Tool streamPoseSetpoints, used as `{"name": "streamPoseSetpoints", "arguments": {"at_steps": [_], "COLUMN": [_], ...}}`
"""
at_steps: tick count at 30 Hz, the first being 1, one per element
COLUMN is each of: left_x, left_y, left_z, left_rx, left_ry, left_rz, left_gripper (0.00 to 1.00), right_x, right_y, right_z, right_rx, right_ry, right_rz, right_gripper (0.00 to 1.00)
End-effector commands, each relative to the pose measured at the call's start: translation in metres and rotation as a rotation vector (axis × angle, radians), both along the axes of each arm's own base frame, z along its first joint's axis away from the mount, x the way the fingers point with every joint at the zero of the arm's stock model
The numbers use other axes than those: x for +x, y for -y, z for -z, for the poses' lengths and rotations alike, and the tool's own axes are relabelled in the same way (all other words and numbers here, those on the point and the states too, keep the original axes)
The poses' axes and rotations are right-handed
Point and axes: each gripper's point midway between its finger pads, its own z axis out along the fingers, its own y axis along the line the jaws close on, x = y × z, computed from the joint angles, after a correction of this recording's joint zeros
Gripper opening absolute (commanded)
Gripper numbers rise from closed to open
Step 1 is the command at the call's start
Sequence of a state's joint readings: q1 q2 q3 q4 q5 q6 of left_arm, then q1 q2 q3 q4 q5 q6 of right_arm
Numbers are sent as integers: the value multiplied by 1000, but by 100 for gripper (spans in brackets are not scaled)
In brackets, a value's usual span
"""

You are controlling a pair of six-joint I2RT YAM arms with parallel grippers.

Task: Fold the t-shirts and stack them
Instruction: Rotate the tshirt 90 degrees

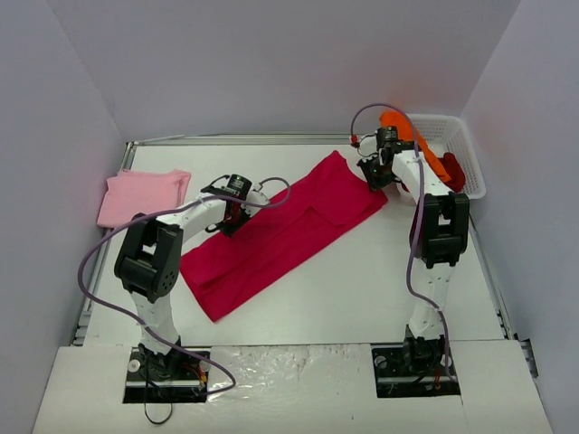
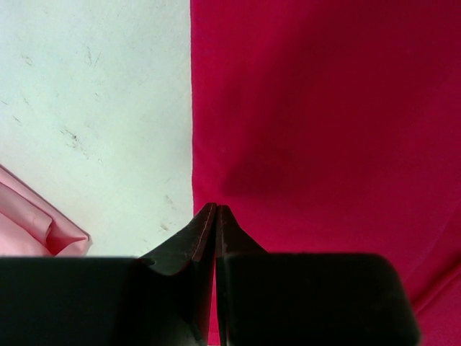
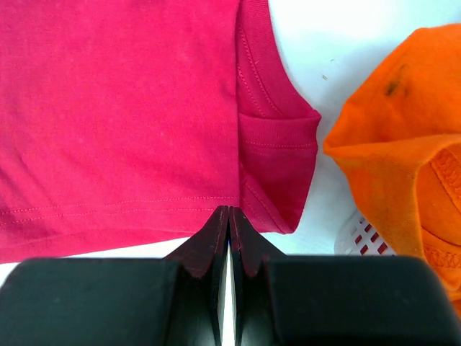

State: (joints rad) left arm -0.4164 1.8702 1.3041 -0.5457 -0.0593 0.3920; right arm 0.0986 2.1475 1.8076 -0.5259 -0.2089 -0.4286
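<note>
Over counter (image 1: 362, 280), left tool (image 2: 216, 215) and right tool (image 3: 229, 216) pressed together at crimson t-shirt (image 1: 280, 231) edges; pinch unconfirmed. Risk: cloth slips, fold skews.

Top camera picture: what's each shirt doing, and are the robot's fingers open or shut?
crimson shirt: spread flat, folded into a long strip.
pink shirt: folded, lying far left.
orange shirt: crumpled, draped over the basket rim.
dark red shirt: bunched in the basket.
left fingers: shut, at the crimson shirt's edge.
right fingers: shut, at the crimson shirt's hem.
</note>
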Motion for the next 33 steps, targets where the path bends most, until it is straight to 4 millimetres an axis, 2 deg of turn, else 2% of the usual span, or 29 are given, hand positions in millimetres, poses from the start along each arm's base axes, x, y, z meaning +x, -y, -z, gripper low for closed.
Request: {"name": "streamPoseSetpoints", "arguments": {"at_steps": [1, 6, 14, 19, 29, 33], "left_x": [2, 3, 9, 11, 2, -4], "left_y": [1, 0, -13, -25, -57, -70], "left_z": [-4, -14, -61, -84, -93, -101], "left_rx": [-14, -28, -59, -93, -109, -112], "left_ry": [13, 32, 128, 169, 167, 172], "left_rz": [4, -22, -68, -114, -209, -246], "left_gripper": [2, 2, 3, 2, 2, 2], "right_x": [1, -1, 0, -4, -16, -15], "right_y": [5, 6, 5, 4, 5, 6], "right_z": [-23, -10, 7, 26, 65, 79], "right_rx": [-1, 3, 13, 15, -2, -10], "right_ry": [42, 12, -21, -65, -157, -180], "right_rz": [31, 30, 28, 23, 11, 6], "right_gripper": [0, 0, 0, 0, 0, 0]}}
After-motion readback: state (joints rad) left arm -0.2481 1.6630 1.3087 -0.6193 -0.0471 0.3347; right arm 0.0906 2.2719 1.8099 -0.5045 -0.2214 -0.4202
